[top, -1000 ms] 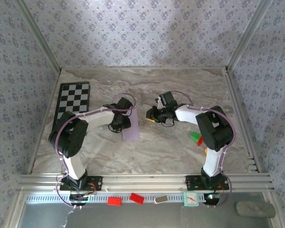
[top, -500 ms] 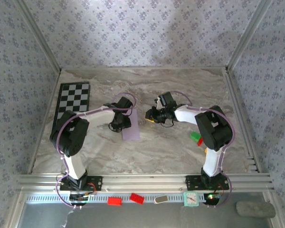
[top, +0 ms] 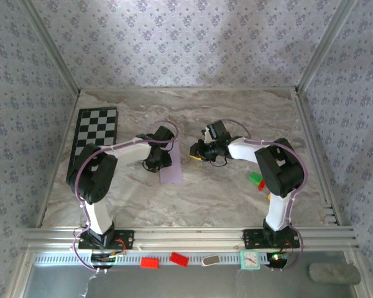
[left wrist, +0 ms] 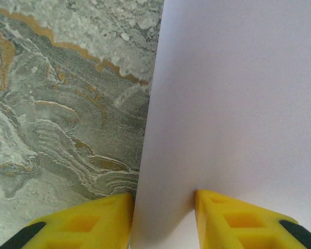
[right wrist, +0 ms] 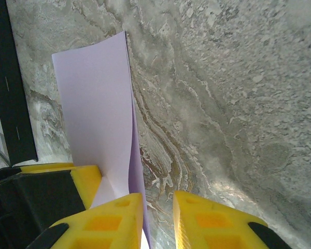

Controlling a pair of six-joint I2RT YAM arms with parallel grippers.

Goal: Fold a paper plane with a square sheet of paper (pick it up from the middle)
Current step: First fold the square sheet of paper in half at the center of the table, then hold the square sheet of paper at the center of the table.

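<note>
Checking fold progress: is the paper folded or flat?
Folded: the paper shows two panels meeting along one lengthwise crease.

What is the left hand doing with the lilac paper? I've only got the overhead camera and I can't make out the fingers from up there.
Observer: On the left wrist view, the square sheet of paper fills the gap between the left hand's two yellow fingers. I can't tell if they pinch it.
Operator: Is the sheet still unfolded?
Observer: No. On the right wrist view, two panels of it meet along a sharp crease.
Operator: And the right hand?
Observer: The right hand has its fingers apart, with bare table showing between them and the paper's edge right beside one finger.
</note>
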